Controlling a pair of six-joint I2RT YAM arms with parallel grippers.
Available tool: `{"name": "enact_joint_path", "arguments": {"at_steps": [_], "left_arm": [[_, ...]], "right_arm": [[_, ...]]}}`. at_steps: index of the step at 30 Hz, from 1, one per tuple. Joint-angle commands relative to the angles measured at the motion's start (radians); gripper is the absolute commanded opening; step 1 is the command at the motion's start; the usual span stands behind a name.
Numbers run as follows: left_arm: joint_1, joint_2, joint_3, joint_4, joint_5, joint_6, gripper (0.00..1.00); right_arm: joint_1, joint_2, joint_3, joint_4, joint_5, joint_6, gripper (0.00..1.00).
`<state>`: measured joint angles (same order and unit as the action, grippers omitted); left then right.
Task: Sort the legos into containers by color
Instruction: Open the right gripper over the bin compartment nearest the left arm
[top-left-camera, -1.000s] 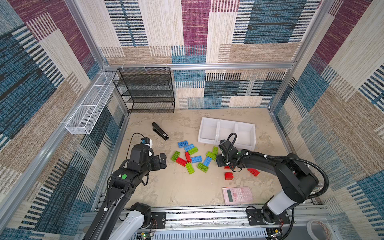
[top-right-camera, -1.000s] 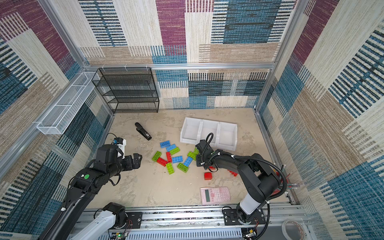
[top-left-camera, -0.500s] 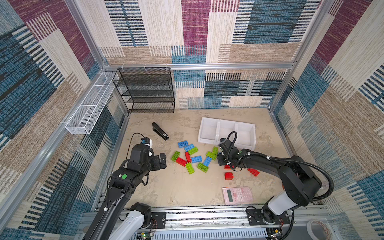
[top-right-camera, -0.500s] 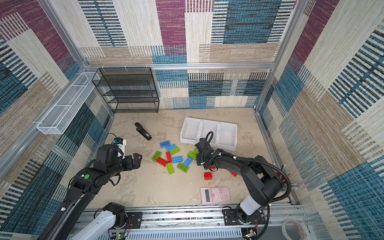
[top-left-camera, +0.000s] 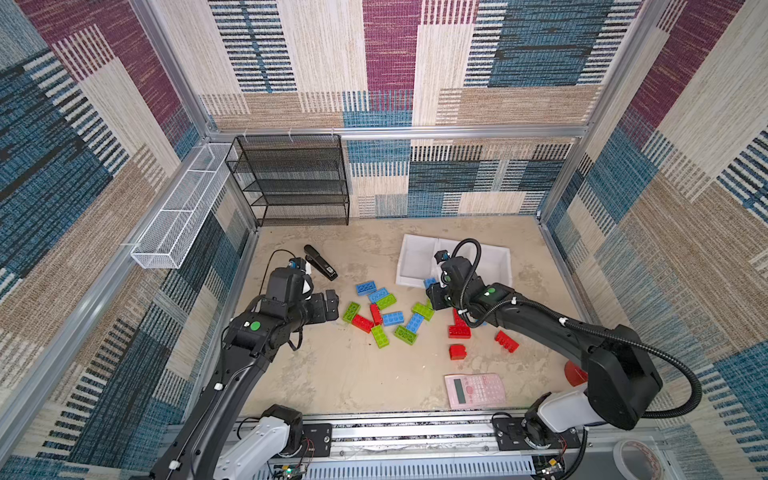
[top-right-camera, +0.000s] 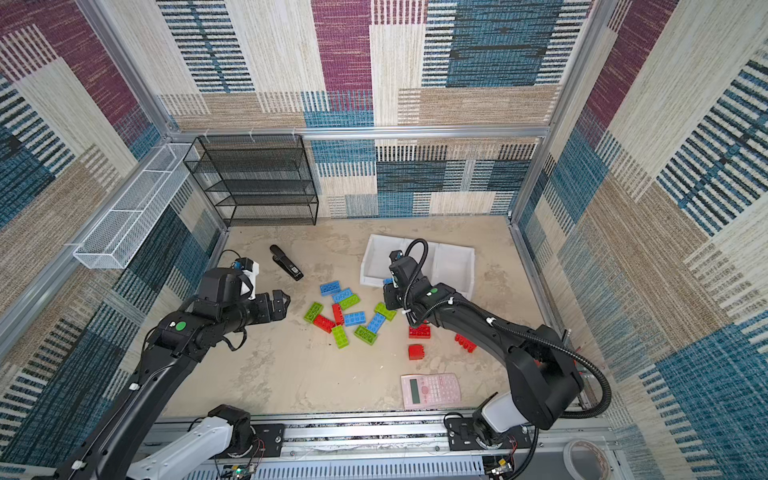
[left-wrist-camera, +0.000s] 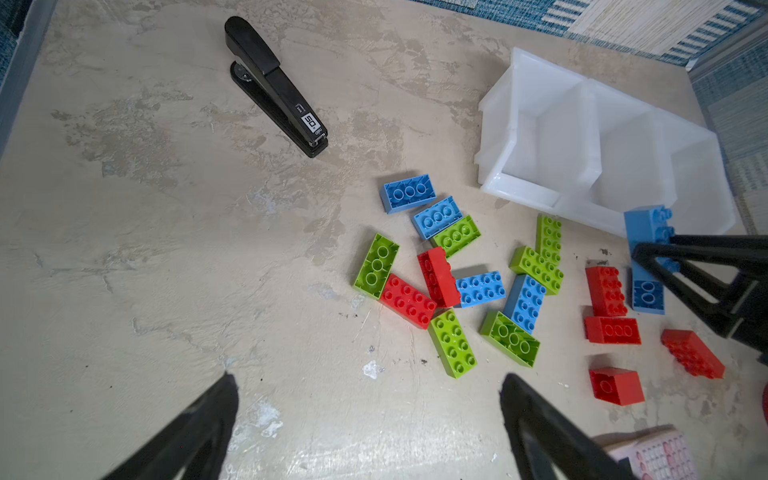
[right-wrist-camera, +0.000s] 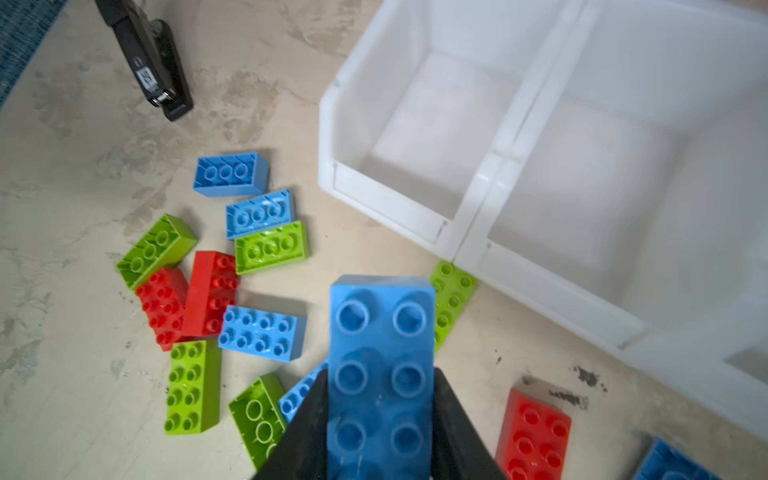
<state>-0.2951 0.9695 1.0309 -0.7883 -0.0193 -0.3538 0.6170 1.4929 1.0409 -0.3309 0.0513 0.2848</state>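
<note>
Patchwork-woven walls are seen around the beige tabletop (top-left-camera: 332, 374). A blue lego brick (right-wrist-camera: 380, 324) is clamped in the right pincer (right-wrist-camera: 380, 386), just before the white containers (right-wrist-camera: 519, 124). The left pincer (left-wrist-camera: 365, 380) is held spread wide and empty, beside the loose legos (top-left-camera: 392, 318) scattered mid-tabletop.

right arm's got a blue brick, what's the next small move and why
Probably carry the blue brick over one of the white bins and open the jaws there. The right gripper is clamped on the brick's sides, the brick appears raised off the tabletop, and the bins in front of it look empty, so any of them could take blue.
</note>
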Motion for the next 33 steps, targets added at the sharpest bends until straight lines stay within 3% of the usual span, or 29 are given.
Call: {"name": "enact_joint_path", "arguments": {"at_steps": [1, 13, 19, 27, 33], "left_arm": [[-0.002, 0.051, 0.03, -0.003, 0.019, 0.019, 0.99], [-0.002, 0.133, -0.029, 0.043, -0.078, -0.027, 0.99], [-0.002, 0.216, -0.015, 0.031, -0.063, -0.015, 0.99], [-0.002, 0.244, -0.008, 0.037, -0.042, 0.003, 0.99], [-0.017, 0.299, 0.064, -0.004, -0.028, 0.005, 0.99]], "right_arm": [[-0.019, 0.047, 0.069, 0.025, -0.04, -0.033, 0.36], [-0.131, 0.326, 0.325, 0.045, -0.158, -0.089, 0.36], [-0.161, 0.458, 0.435, 0.046, -0.192, -0.096, 0.38], [-0.169, 0.499, 0.476, 0.039, -0.187, -0.097, 0.58], [-0.172, 0.388, 0.386, 0.088, -0.165, -0.106, 0.68]]}}
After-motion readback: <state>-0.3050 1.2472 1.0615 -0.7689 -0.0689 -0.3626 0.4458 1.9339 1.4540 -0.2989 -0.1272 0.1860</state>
